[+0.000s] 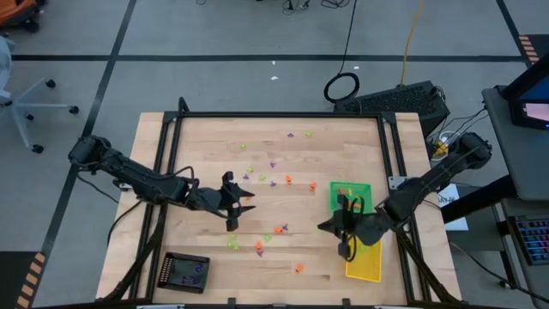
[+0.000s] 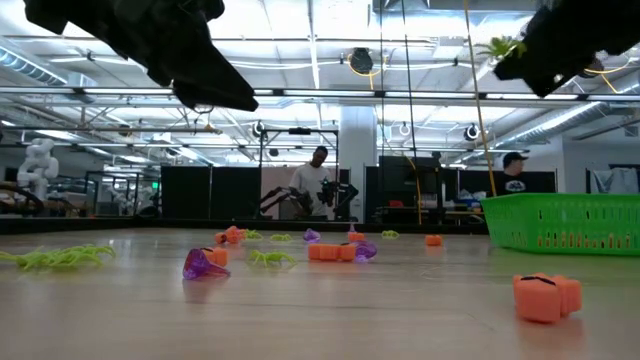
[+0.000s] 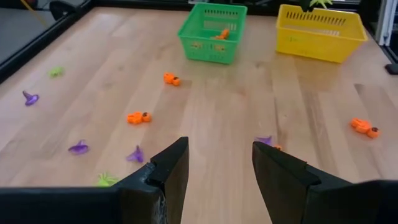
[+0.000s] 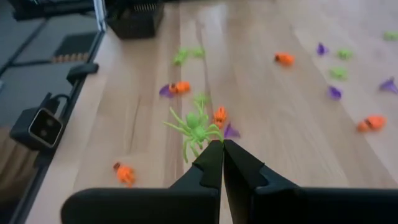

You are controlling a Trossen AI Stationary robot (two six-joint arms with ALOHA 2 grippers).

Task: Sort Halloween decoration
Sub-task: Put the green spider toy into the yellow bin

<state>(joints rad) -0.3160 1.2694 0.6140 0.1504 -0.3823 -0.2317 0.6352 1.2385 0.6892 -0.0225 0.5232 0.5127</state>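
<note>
Tiny orange, purple and lime green trinkets [image 1: 273, 180] lie scattered over the wooden table; in the low view an orange one [image 2: 545, 295] lies close by. My right gripper [image 1: 326, 227] hovers left of the yellow tray [image 1: 364, 262], shut on a lime green spider [image 4: 196, 127]. That spider [image 2: 495, 47] also shows high up in the low view. My left gripper [image 1: 246, 203] is open above the table's middle, its fingers [image 3: 168, 171] around nothing, with trinkets on the wood ahead of it. My right gripper [image 4: 222, 146] pinches the lime green spider by its rear legs [image 4: 210, 135] between the two fingertips. The spider's body and other legs stick out beyond the fingertips. It is lifted clear, well above the table.
A green tray [image 1: 352, 196] with orange pieces in it stands at the right, the yellow tray just nearer than it. A black tray [image 1: 186, 272] holding purple bits sits at the near left. A black frame [image 1: 283, 115] borders the table. People [image 2: 315, 180] stand in the room beyond.
</note>
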